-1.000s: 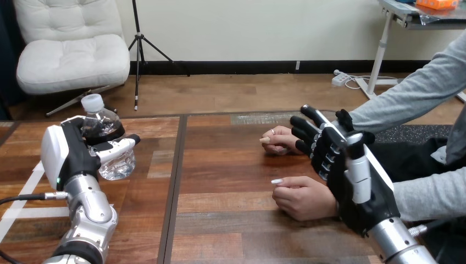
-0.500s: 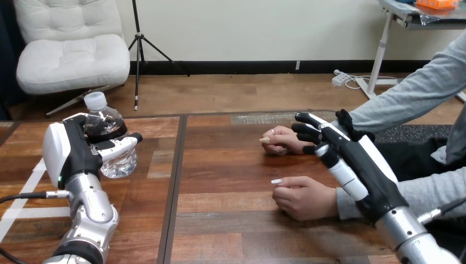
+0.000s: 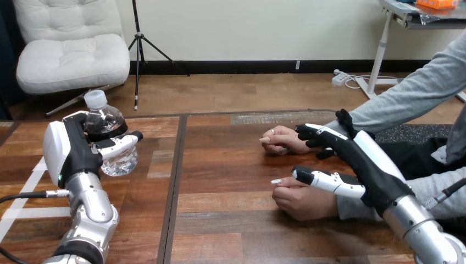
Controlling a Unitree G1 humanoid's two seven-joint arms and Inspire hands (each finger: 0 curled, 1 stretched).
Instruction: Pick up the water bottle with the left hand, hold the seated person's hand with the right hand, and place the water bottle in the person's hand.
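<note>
Water bottle (image 3: 103,120), clear with a white cap, sits upright over the left part of the table (image 3: 231,220). The left robot hand (image 3: 71,151) grips it, fingers and thumb curled round its body; whether its base touches the wood I cannot tell. The right robot hand (image 3: 373,165) is spread wide at the person's two hands. Its straight thumb hovers above the person's nearer hand (image 3: 302,203), and its fingers hover near the wrist of the person's farther hand (image 3: 280,140), clasping neither.
</note>
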